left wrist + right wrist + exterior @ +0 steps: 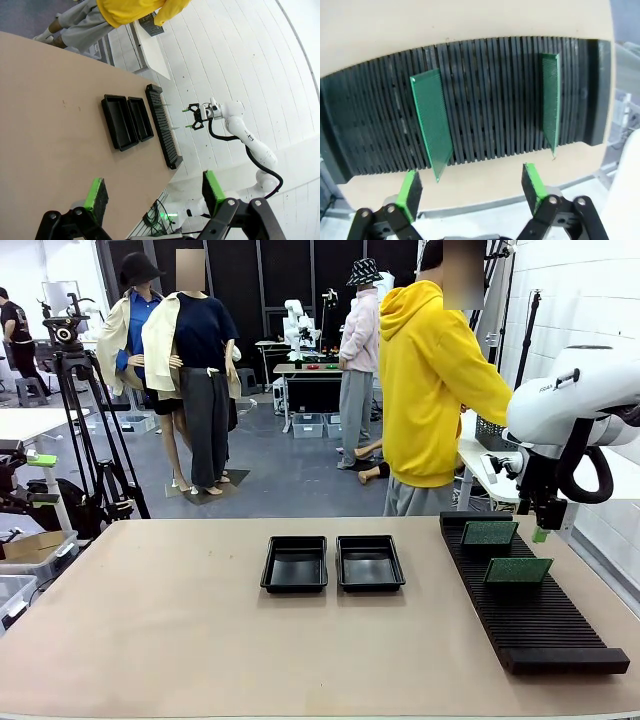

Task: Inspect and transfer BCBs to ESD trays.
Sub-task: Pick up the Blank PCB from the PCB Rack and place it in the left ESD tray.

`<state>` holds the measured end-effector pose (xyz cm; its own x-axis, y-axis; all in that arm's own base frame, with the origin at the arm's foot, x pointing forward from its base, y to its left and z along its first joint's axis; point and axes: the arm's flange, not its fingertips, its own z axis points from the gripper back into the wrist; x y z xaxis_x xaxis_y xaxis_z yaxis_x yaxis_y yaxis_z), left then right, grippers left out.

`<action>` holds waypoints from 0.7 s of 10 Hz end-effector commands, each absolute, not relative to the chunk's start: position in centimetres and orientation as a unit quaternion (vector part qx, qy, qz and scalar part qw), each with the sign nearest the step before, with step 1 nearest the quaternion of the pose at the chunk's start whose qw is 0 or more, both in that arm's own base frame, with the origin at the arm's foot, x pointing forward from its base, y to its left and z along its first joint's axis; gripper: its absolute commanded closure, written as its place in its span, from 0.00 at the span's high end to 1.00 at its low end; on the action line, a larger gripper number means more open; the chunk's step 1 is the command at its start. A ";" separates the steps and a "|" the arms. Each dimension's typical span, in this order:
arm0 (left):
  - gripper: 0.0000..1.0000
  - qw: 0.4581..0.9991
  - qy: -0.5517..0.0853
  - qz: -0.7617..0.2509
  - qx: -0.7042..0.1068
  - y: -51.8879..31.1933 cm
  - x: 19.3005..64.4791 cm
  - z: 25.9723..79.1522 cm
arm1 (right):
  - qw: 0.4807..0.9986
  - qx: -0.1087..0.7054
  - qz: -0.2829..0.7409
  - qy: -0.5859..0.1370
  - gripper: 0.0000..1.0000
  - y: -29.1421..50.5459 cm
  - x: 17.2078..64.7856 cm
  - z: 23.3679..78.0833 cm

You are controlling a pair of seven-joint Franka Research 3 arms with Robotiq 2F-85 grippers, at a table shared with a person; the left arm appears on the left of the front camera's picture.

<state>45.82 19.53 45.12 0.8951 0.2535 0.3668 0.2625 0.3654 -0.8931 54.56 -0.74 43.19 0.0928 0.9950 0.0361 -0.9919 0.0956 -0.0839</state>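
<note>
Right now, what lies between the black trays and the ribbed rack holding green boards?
Bare tan tabletop, seen in the front view, separates the glossy black plastic trays from the long black slotted rack.

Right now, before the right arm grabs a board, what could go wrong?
1. The right pincer hangs open beside the rack, over neither the far BCB nor the near BCB; both stand on edge in slots, so a skewed close could clip or tip one.
2. The ESD trays have raised rims; a tilted release may leave a board propped on one.
3. The person in yellow stands near that arm's swing.
</note>
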 end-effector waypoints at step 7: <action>1.00 0.793 -0.228 0.001 -0.565 19.6 45.7 45.4 | 0.739 -0.019 0.672 -0.042 1.00 -0.7 54.6 43.2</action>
